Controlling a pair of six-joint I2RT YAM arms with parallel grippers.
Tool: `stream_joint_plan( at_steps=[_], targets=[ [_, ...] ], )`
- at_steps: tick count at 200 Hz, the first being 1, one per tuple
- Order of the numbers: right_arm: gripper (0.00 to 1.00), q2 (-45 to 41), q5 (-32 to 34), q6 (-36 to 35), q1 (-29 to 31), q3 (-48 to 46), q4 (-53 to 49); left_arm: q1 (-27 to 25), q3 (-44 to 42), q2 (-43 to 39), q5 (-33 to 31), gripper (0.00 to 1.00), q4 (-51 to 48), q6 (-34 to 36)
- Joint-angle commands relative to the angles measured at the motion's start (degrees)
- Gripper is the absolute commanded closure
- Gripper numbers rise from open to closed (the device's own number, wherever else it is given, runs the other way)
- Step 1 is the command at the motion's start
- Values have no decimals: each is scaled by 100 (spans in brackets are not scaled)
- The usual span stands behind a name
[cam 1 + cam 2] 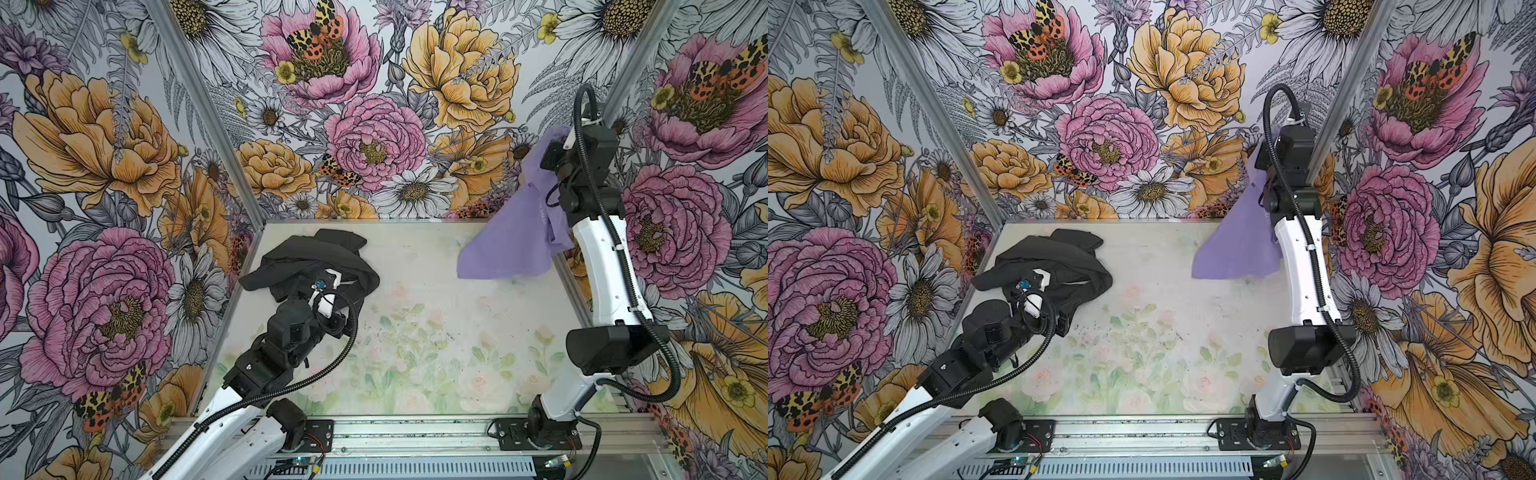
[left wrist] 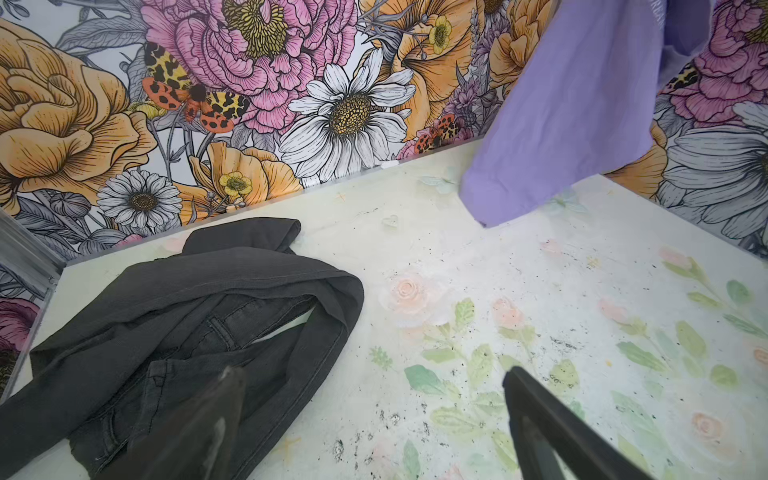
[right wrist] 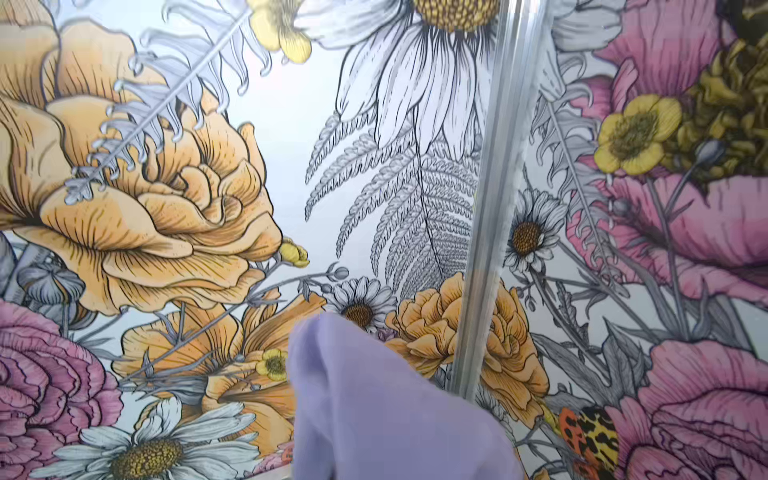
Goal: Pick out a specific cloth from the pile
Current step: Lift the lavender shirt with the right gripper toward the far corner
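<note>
Your right gripper [image 1: 557,139], pressed together, pinches the soft lavender T-shirt [image 1: 505,245], which hangs high over the table's [image 1: 415,340] far right corner. Keep it raised, well apart from the crumpled black garments [image 1: 307,262]. Your left gripper [image 2: 370,399] stands spread, empty.

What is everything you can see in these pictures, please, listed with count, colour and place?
shirt: one, lavender, hanging from the right gripper at the table's far right, lower edge near the tabletop.
black garments: one pile, black, on the table's far left.
table: one, pale with faded flower print, inside the walls.
walls: floral print, around the table.
left gripper: open, empty, over the pile's near edge.
right gripper: raised, shut on the shirt, jaws hidden by fabric.
</note>
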Motion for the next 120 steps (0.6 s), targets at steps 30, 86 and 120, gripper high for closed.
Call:
stream_joint_plan(
  at_steps=[30, 86, 120],
  targets=[
    [100, 1317, -871, -1, 96, 1640, -202, 46, -73, -46, -121, 1, 40, 78],
    [100, 1918, -1613, 320, 201, 1917, -205, 63, -82, -46, -121, 1, 57, 87],
    [100, 1934, -1458, 362, 223, 1280, -197, 83, -78, -68, -118, 1, 56, 88]
  ],
)
